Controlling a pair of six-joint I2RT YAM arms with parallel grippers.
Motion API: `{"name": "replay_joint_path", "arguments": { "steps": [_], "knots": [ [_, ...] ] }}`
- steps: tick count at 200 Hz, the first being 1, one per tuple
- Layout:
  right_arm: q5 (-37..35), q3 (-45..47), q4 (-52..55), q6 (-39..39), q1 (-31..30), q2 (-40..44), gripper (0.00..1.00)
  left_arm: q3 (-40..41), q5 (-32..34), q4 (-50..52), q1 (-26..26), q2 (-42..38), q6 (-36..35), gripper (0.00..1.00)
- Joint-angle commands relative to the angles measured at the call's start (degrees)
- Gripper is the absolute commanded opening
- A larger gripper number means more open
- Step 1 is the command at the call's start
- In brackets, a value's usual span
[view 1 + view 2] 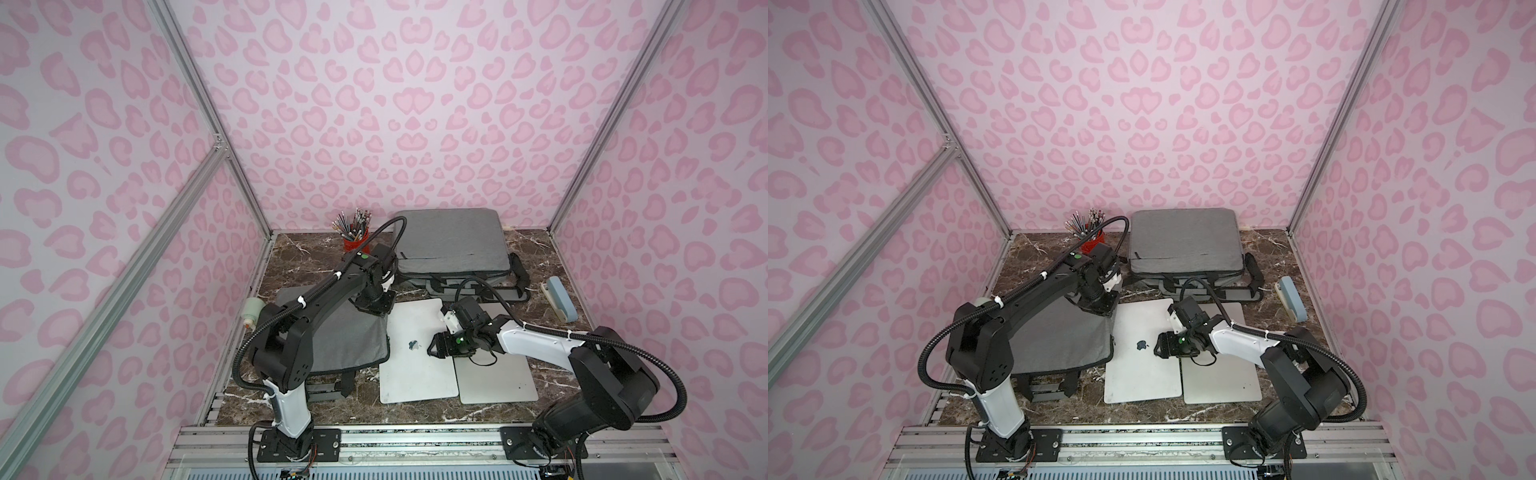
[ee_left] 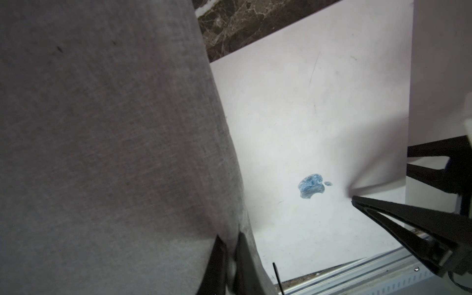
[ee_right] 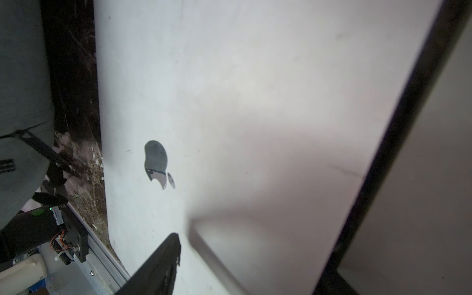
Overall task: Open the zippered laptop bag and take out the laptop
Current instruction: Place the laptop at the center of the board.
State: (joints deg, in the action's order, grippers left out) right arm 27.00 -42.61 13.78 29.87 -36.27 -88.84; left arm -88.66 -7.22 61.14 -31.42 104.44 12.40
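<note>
Pinching bag (image 2: 102,127), left tool (image 2: 231,255), right tool (image 1: 432,348) spread

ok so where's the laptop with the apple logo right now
In both top views the laptop lies flat on the table, between the grey bag and a second laptop, under the right gripper.

I find no readable words, numbers or labels anywhere in my views. The only sign I can make out is an apple-shaped logo (image 1: 414,344) on the lid of the silver laptop (image 1: 415,374) lying flat on the table; it shows in both top views (image 1: 1142,344) and in both wrist views (image 2: 311,186) (image 3: 157,163).
</note>
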Motion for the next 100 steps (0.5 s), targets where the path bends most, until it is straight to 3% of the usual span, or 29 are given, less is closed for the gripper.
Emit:
{"name": "replay_joint_path", "arguments": {
  "steps": [1, 47, 100],
  "knots": [
    [0.10, 0.63, 2.52, -1.13, -0.56, 0.03, 0.71, -0.35, -1.18, -0.51, 0.04, -0.03, -0.80, 0.02],
    [-2.58, 1.99, 6.28, -1.26, 0.38, 3.78, 0.72, -1.20, -3.17, -0.67, 0.04, -0.21, -0.61, 0.02],
    [1.53, 3.61, 6.11, -0.79, 0.42, 6.23, 0.71, -2.28, -4.37, -0.82, 0.04, 0.63, -0.93, 0.02]
  ]
}}
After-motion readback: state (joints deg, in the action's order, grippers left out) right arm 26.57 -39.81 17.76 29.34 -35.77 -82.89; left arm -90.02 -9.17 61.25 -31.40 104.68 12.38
